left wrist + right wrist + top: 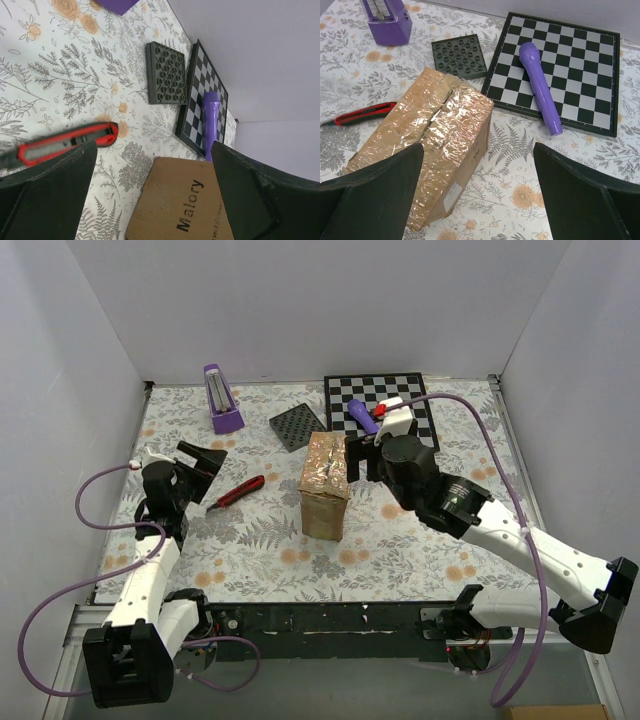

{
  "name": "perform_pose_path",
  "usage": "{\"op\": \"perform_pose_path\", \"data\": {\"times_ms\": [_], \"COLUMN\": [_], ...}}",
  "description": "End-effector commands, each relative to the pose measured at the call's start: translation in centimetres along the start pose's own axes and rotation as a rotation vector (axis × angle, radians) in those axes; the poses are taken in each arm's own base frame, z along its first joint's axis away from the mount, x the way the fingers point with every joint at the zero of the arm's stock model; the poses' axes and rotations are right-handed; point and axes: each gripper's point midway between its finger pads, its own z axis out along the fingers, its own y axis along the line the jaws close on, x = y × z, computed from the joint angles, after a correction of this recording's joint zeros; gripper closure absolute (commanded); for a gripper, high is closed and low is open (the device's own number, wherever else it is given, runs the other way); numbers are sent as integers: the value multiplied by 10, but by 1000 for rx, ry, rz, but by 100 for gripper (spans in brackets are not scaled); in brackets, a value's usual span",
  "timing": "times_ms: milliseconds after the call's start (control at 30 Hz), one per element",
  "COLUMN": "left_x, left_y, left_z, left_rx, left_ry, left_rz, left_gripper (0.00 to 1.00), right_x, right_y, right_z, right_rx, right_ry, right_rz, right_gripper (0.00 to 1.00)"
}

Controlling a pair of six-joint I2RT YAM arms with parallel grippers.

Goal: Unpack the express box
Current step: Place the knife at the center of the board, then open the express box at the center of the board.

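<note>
Centrally on the floral tabletop (400, 550) stands the express box (325, 485), a small brown carton resting on its base, with its top wrapped in glossy, wrinkled clear tape. In the right wrist view a jagged line runs along the middle seam of the top. Whether the tape is cut right through there cannot be told. The flaps lie flat and closed, so nothing of the inside shows. A small pale label sits on the side facing the right arm, and the left wrist view shows printed lettering on another side.

The left gripper (203, 459) hovers to the left of the box, well apart from it, its jaws spread wide with nothing between them. A red box cutter (238, 491) lies flat on the tabletop between that gripper and the box, touching neither.

The right gripper (360, 458) hangs just beside the upper right edge of the box, its jaws likewise wide apart and holding nothing.

Behind the box lies a black-and-white chessboard (345, 390) with a purple stick-shaped object (362, 416) lying across its squares. A black studded plate (297, 427) lies flat just left of the board, and a purple metronome-like object (222, 400) stands farther left near the back wall.
</note>
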Motion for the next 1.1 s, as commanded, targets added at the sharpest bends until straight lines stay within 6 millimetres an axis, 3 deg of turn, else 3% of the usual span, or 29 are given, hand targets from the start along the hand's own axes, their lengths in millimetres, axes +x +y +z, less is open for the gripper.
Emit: {"op": "perform_pose_path", "data": {"times_ms": [0, 133, 200, 367, 400, 433, 533, 667, 700, 733, 900, 1067], "left_x": [12, 19, 19, 29, 34, 40, 54, 75, 78, 81, 82, 84], "left_y": [11, 28, 22, -20, -32, -42, -58, -58, -58, -56, -58, -59], "left_z": [-6, -7, -9, -11, -12, -14, -14, -13, -13, -13, -16, -14], "left_rx": [-41, -94, -65, 105, 145, 170, 192, 192, 191, 188, 205, 207], "left_ry": [41, 49, 46, 116, 129, 145, 155, 212, 221, 229, 232, 241], "left_rz": [18, -4, -12, -76, -62, -49, 3, -14, -12, -13, -14, -11], "left_gripper": [2, 2, 2, 10, 11, 11, 9, 8, 8, 8, 8, 7], "right_x": [-16, -12, -13, -9, -18, -2, 9, 24, 38, 35, 59, 64], "right_y": [9, 12, 20, 41, 44, 45, 49, 60, 58, 58, 47, 38], "right_z": [4, 5, 4, 8, 8, 16, 21, 25, 28, 28, 32, 29], "right_rx": [-24, -39, -79, -85, -76, -50, -14, -17, 7, 17, 91, 144], "right_ry": [-20, -15, -12, 37, 31, 94, 160, 222, 279, 288, 392, 437], "right_rz": [5, 15, 20, -40, -42, -85, -105, -132, -171, -176, -267, -302], "right_gripper": [2, 2, 2, 2, 2, 2, 2, 2, 2, 2, 2, 8]}}
